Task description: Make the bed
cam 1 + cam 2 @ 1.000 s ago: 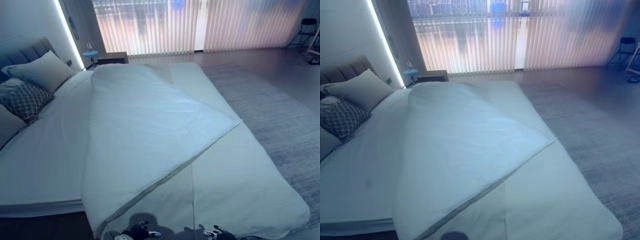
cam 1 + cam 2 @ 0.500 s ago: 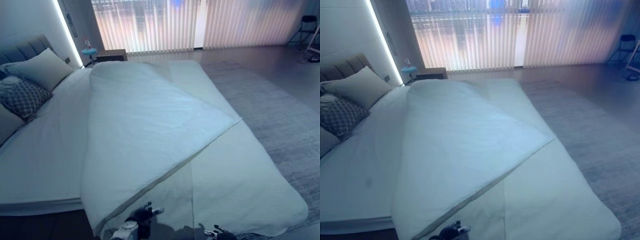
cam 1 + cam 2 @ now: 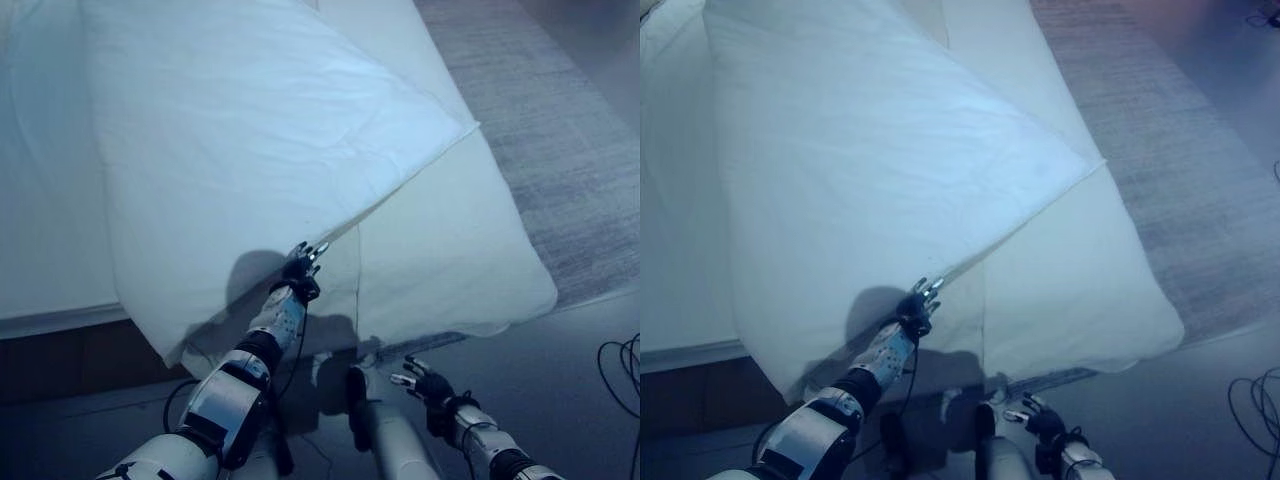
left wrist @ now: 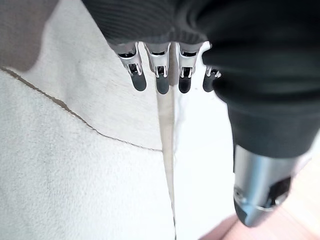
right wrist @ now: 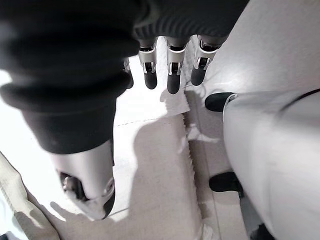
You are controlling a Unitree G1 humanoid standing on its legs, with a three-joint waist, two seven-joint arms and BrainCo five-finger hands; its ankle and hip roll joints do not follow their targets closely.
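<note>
Left eye view has my left hand (image 3: 299, 274) reaching out to the folded-back edge of the white duvet (image 3: 260, 150), fingers straight and loose, holding nothing. Just past my fingertips (image 4: 162, 85) the duvet's piped edge runs diagonally across the bed (image 3: 40, 200), its turned corner lying well beyond and to the right. My right hand (image 3: 428, 384) hangs low over the grey floor (image 3: 570, 400), fingers spread and relaxed, near the duvet's drooping end.
</note>
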